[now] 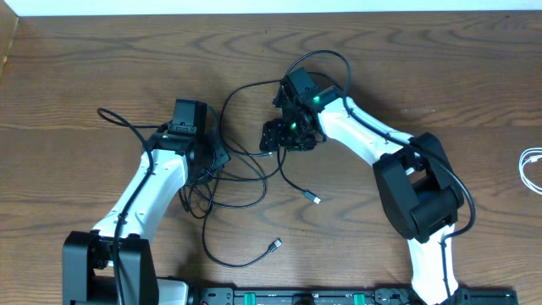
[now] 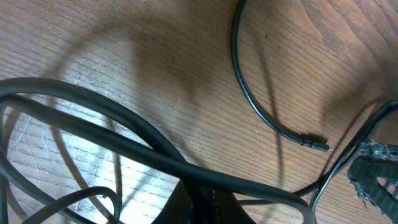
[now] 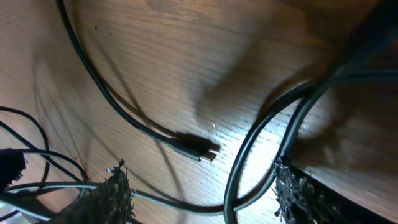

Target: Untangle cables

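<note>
Two black cables (image 1: 254, 182) lie tangled in loops between my arms, their plug ends (image 1: 315, 199) loose on the wood toward the front. My left gripper (image 1: 216, 161) is shut at the left side of the tangle. In the left wrist view a black cable (image 2: 124, 134) runs straight across its closed tips (image 2: 214, 199). My right gripper (image 1: 288, 135) stands open over the tangle's right side. In the right wrist view, black cable strands (image 3: 239, 168) pass unclamped between its fingers (image 3: 109, 199). A plug (image 3: 202, 152) lies just ahead. The white cable (image 1: 532, 169) lies at the far right edge.
The wooden table (image 1: 102, 68) shows bare wood at the back and far left. A second loose plug (image 1: 275, 244) lies near the front edge. The black arm bases (image 1: 423, 199) stand at the front left and right.
</note>
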